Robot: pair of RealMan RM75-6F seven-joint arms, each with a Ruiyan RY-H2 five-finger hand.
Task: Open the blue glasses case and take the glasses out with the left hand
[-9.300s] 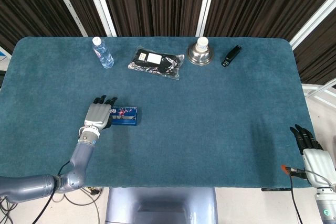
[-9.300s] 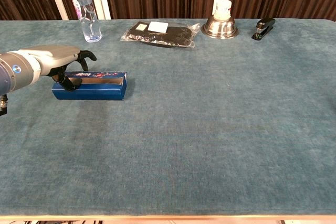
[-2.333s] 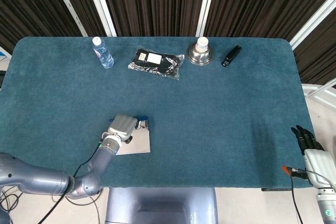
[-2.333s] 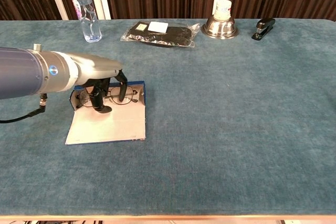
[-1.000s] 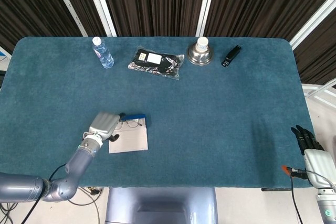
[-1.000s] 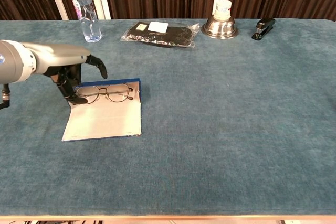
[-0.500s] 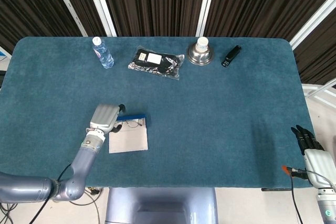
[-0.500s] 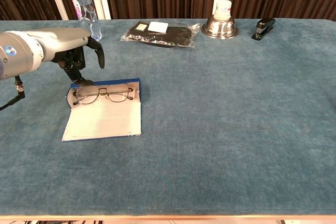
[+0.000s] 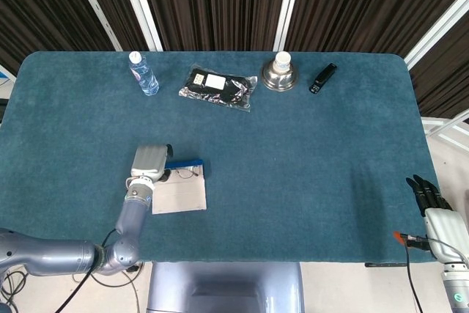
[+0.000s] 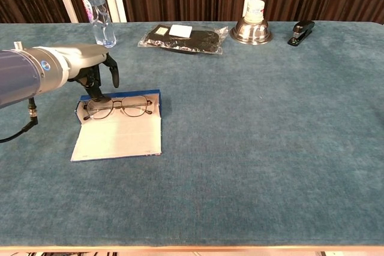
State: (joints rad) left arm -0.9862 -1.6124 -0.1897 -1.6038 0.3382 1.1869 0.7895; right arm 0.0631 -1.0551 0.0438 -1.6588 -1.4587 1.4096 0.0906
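Blue glasses case lies open on worktop, glasses inside. My left hand above case's far-left corner, fingers apart, holding nothing. Right hand off worktop edge, fingers extended, empty.

Blue glasses case lies open (flat) — glasses inside.

A teal-carpeted bench stands before dark pleated curtains (white slanted posts between them).

Glasses case now lies open — left hand has lifted off (glasses exposed).
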